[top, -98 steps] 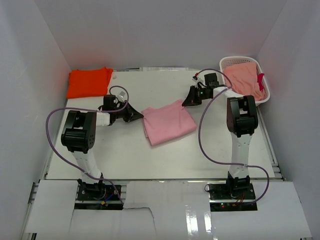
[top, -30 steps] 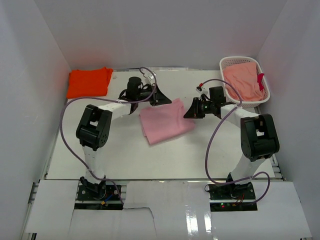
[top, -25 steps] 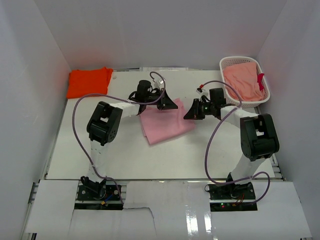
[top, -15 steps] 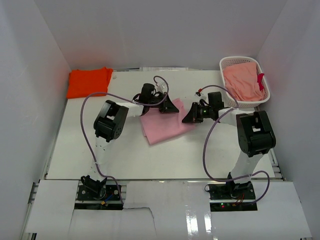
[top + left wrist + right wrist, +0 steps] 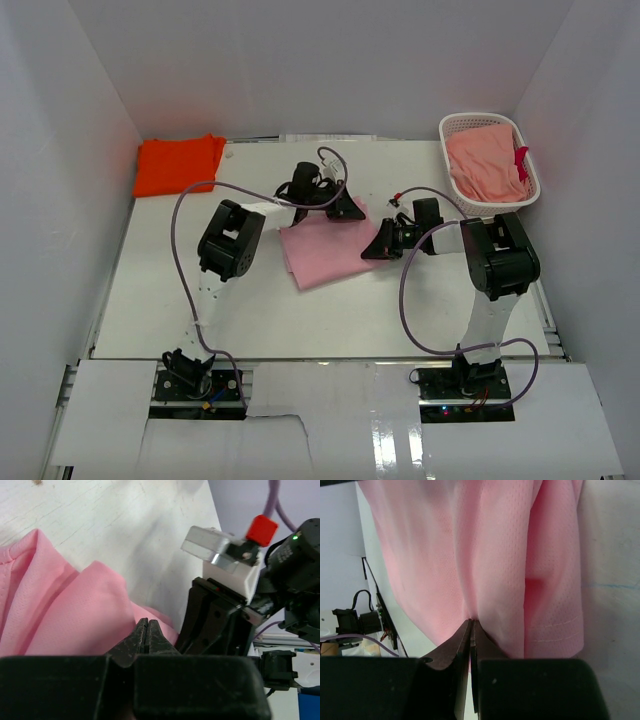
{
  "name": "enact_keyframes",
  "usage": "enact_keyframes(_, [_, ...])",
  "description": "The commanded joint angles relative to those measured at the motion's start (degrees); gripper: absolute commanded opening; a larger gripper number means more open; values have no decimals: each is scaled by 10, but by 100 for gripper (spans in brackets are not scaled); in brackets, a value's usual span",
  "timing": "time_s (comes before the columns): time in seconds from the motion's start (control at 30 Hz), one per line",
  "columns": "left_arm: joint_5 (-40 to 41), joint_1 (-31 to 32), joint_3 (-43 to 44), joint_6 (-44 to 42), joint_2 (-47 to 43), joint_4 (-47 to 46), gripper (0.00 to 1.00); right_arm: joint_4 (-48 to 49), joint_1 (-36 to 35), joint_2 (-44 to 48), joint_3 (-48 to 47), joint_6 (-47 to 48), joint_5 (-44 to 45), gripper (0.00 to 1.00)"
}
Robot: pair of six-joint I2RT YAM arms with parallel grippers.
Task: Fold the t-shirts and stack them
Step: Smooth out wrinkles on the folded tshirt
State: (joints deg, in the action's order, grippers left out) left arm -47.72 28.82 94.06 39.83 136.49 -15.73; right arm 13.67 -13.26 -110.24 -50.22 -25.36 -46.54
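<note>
Far out to the left of the left gripper (image 5: 350, 211), in the back corner of the table (image 5: 250, 300), we see the orange t-shirt (image 5: 178, 165) lying folded flat, well apart from both arms. The left gripper itself reaches across to the far edge of the pink t-shirt (image 5: 320, 248), its fingers pressed together with no gap, their tips resting against the cloth. We cannot tell whether any fabric is caught between them. The pink t-shirt spreads out towards the arm bases from those tips as a roughly folded, rumpled square in the middle of the table. Just to the right of the left gripper, nearly meeting it, sits the right gripper (image 5: 370, 250) at the shirt's right corner. From the left wrist we see its black body and white mount standing close beyond the left fingertips, crowding that edge of the cloth. The right gripper's fingers are likewise closed tight, their tips at a crease in the pink fabric, and we cannot make out a pinch there either. Behind and to the right of the right gripper stands the white basket (image 5: 480, 118), holding a salmon cloth (image 5: 485, 165) with a red tag (image 5: 521, 157) at its rim.
</note>
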Motion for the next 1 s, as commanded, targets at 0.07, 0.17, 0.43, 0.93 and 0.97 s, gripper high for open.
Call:
enact_keyframes(0.07, [13,15,26,-37,16,25,0,41,0,-21,14,-3,-5,8])
enact_keyframes(0.17, [46,26,45,-76,20,78,0,55,0,-31,21,-7,-7,8])
enact_keyframes(0.43, [161,42,42,-128,7,98,0,63,0,-34,32,-7,-4,8])
enact_keyframes(0.93, [281,36,-63,-180,-73,40,0,61,-1,-37,40,-4,1,8])
enact_keyframes(0.97, [276,34,-63,-176,-72,37,0,60,-2,-36,40,-3,2,8])
